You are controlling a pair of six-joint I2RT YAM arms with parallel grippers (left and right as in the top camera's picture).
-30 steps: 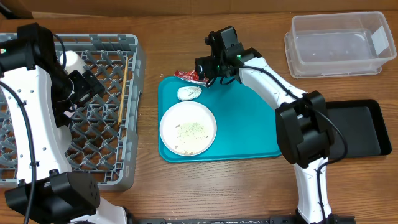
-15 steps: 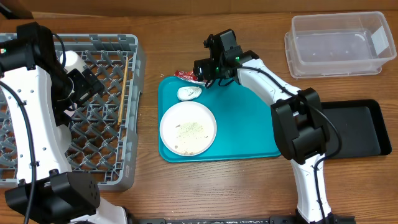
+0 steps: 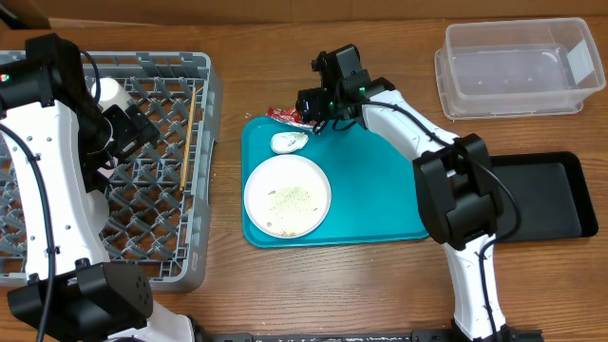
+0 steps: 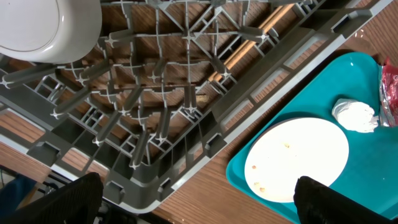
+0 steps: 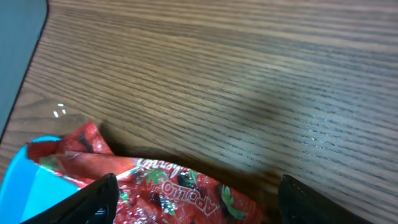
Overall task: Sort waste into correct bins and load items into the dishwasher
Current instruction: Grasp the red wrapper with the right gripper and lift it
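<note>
— Hovering low, the right gripper (image 5: 202, 199) holds its jaws spread either side of the red wrapper (image 3: 285, 115), which lies across the far left corner of the teal tray (image 3: 380, 199). Any change?
— Little. The right arm (image 3: 465, 190) has edged its elbow left in the past second; the wrapper has not moved.
— The left gripper (image 4: 202, 199)?
— Unmoved above the grey rack (image 3: 204, 85), jaws wide, empty. The cup (image 3: 112, 92) and chopsticks (image 3: 188, 138) sit in the rack. The plate (image 3: 287, 197) and white scrap (image 3: 289, 142) remain on the tray.
</note>
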